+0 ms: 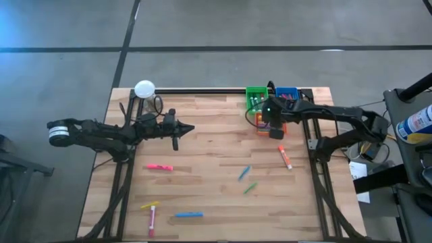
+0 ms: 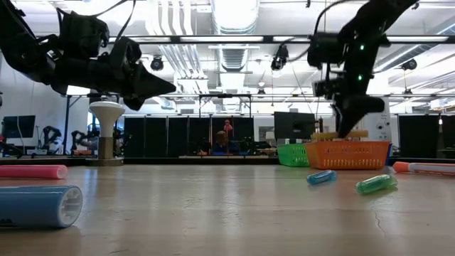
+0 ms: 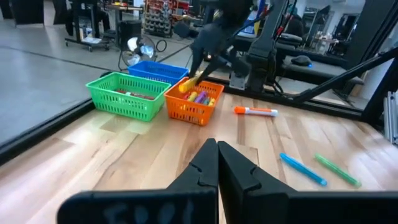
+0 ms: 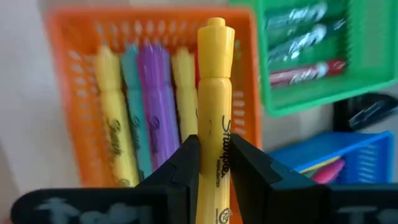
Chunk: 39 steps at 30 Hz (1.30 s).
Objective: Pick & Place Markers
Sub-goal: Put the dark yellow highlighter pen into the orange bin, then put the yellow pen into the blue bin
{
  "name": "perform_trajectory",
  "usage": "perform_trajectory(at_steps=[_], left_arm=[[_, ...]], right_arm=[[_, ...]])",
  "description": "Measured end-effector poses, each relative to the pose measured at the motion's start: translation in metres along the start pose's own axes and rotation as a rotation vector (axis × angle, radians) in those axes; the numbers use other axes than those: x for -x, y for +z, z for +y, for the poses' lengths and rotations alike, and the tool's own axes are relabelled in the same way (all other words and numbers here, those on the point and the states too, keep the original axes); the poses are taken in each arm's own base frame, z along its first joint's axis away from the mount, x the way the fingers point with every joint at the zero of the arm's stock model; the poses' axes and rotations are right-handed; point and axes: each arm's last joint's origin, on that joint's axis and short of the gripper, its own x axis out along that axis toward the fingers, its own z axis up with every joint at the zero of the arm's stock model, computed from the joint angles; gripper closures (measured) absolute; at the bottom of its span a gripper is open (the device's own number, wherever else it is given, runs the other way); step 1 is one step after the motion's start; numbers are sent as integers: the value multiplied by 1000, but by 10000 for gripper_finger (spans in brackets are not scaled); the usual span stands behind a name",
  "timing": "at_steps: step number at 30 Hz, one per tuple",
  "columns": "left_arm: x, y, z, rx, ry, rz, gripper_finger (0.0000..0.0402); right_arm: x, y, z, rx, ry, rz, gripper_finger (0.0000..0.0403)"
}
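Blue marker (image 2: 39, 206): lying closest to the low camera, near the desk's front edge, pink marker (image 2: 32, 171) beyond it. Right gripper (image 4: 214, 171): fingers clamped on a yellow marker (image 4: 215, 93), poised over the orange basket (image 1: 259, 123) near the desk's back edge, which holds yellow, teal and purple markers. Green basket (image 3: 129, 94) and blue basket (image 3: 157, 69): just beside it. Left gripper (image 3: 217, 163): fingers pressed together, empty, above the desk's left half. Loose markers (image 1: 244, 173): scattered toward the front edge.

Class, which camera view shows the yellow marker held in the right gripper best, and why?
The right wrist view: the yellow marker fills it, pinched in the right gripper above the orange basket. The left wrist view shows a small yellow tip; the low view a thin bar; the high view hides it.
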Motion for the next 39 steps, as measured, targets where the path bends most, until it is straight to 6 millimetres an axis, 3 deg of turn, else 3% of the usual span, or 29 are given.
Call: perform_trajectory(at_steps=[8,13,19,24,33,39], left_arm=[[0,0,0,114,10,-4,401],[0,1,0,143,15,-6,401],[-2,4,-1,100,-24,-10,401],[-4,4,-5,110,-94,17,401],[-13,-5,-23,180,-149,289,397],[-22,5,-44,183,-183,437,357]], right_arm=[[-20,-3,2,39,67,61,334],[-22,-3,2,30,65,71,307],[-4,2,-4,-65,28,-13,257],[19,2,-5,-167,97,-183,249],[32,7,27,-210,201,-523,275],[34,15,52,-204,249,-673,282]])
